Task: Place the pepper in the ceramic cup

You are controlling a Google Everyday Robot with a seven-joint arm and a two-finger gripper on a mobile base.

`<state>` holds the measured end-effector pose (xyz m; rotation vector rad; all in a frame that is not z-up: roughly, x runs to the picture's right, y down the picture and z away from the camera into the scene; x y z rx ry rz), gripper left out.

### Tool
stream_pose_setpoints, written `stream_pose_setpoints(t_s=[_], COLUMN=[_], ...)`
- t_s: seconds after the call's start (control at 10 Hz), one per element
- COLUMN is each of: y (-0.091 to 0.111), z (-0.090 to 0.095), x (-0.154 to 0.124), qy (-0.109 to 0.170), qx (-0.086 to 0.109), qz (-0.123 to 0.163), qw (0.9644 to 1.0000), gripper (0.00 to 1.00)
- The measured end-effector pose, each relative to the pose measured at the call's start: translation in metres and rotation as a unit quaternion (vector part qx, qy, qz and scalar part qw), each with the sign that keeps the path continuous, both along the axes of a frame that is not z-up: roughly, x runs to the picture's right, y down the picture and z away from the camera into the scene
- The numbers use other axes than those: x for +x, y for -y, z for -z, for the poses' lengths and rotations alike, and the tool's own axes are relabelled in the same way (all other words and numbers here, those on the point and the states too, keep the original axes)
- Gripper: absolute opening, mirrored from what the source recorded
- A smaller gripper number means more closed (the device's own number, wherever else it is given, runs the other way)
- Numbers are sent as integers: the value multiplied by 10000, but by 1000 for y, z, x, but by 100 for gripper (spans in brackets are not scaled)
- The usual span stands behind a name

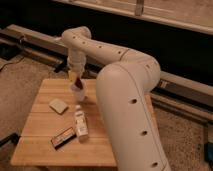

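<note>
One big white robot arm [125, 95] reaches across the light wooden slat table [45, 145] from the right side. Its pincer [76, 80] points down, right above the small plain white cup [78, 92], which stands on the table toward twelve o'clock. The slim dark red pepper [78, 84] hangs from the pincer, with its lower end at the mouth of the cup. The pincer is pinching the top of the pepper. I cannot tell if the tip of the pepper touches the inside of the cup.

From the cup, a pale flat square block [58, 105] lies toward eight o'clock, a little way off. A small white bottle with a brown label [80, 123] stands upright toward six o'clock from the cup, near the middle of the table. Just beside the bottle, toward seven o'clock, lies a flat dark bar with a light edge [63, 137]. The bar looks like it is close to the bottle's bottom end, but I cannot tell if they touch.

The thick part of the arm hides the right side of the table.
</note>
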<state>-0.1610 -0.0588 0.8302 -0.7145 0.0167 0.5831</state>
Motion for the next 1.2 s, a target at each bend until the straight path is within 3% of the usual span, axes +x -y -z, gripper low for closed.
stream_pose_setpoints(t_s=[0.5,0.9,1.2], y=[6,8,7], z=[-28,-43,-46], x=[-10,-18,-18], qy=[73,145,195], qx=[142,200,257], qz=[31,28,-12], qw=[9999,9997,9995], gripper=[12,53,78])
